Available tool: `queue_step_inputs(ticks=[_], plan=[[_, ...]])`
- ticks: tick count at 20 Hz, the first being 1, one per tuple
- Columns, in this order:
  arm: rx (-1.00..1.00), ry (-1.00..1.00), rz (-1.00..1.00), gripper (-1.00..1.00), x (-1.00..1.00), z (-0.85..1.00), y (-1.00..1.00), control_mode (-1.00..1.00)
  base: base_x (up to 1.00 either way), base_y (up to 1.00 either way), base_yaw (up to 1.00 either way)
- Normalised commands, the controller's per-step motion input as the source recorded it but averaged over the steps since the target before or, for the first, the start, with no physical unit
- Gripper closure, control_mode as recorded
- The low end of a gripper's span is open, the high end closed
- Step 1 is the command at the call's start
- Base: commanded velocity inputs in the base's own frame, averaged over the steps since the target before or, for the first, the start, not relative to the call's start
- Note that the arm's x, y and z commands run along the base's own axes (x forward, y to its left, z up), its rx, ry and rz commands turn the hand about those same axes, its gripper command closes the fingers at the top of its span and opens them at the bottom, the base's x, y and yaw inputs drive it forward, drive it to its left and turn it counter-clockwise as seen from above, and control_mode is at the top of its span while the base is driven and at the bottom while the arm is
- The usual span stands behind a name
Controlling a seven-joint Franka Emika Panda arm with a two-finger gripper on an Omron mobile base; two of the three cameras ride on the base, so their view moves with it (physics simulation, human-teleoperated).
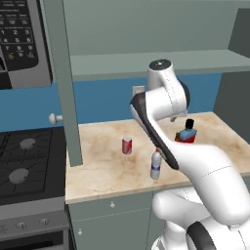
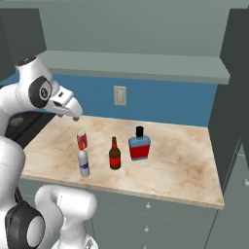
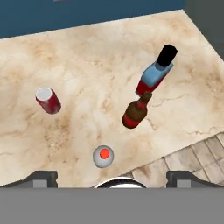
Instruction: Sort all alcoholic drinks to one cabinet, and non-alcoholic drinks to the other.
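gripper (image 3: 112, 177) hangs high over the counter (image 2: 185, 155), jaws apart and holding nothing (four drinks upright below): soda can (image 3: 48, 100), white bottle (image 3: 103, 156), beer bottle (image 3: 136, 111), flat bottle (image 3: 156, 72).

Four drinks stand on the counter, with free room around them.

The red can (image 2: 81, 139) and the white bottle (image 2: 83, 162) stand close together at the left; the beer bottle (image 2: 115, 154) and the flat bottle (image 2: 139, 145) stand near each other in the middle. The marble counter (image 2: 185, 155) is bare on the right side. A shelf (image 2: 146, 65) hangs over the back part. An open cabinet door (image 1: 63, 83) stands at the left edge.
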Motion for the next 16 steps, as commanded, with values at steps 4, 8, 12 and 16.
queue_step_inputs(ticks=[4, 8, 12, 16], plan=[[-0.03, -0.19, -0.28, -1.0, 0.0, -0.03, 0.18, -1.0, 0.0, 0.0, 0.0], [-0.04, -0.21, -0.31, -1.0, 0.0, -0.12, 0.23, -1.0, 0.0, 0.0, 0.0], [-0.04, -0.2, -0.33, -1.0, 0.0, -0.2, 0.23, -1.0, 0.0, 0.0, 0.0], [-0.03, -0.14, -0.33, -1.0, 0.0, -0.27, 0.2, -1.0, 0.0, 0.0, 0.0]])
